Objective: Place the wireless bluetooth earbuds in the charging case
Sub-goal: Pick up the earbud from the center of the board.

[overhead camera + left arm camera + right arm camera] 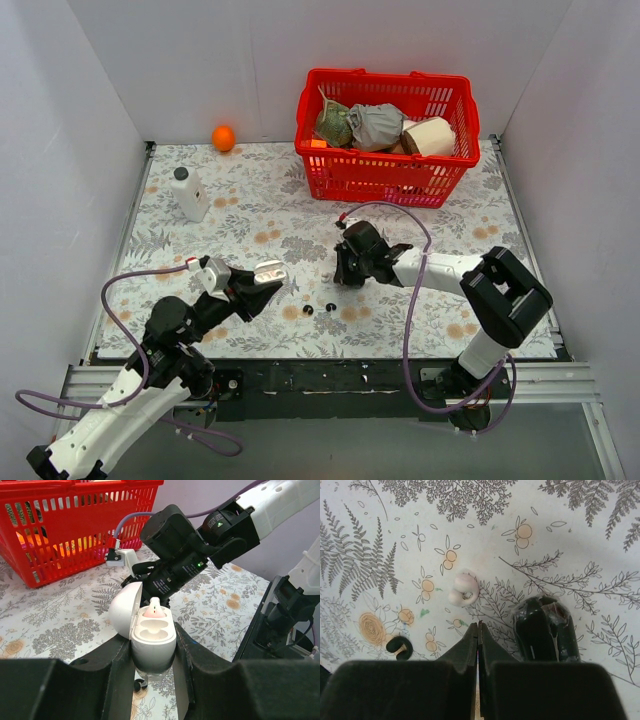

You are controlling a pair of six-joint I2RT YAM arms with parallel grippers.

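Note:
My left gripper (262,284) is shut on an open white charging case (152,641), held above the table with its lid (121,611) swung to the back. A pale pink bud (155,611) sits in its far socket; the near socket is empty. Two tiny black earbuds (308,310) (331,305) lie on the cloth between the arms. One shows below the case in the left wrist view (137,684) and one in the right wrist view (400,647). My right gripper (478,628) is shut and empty, low over the cloth beside a black oval case (546,629).
A white earbud (463,589) lies just ahead of the right fingertips. A red basket (388,170) with bundled items stands at the back right. A white bottle (189,193) and an orange ball (223,138) are at the back left.

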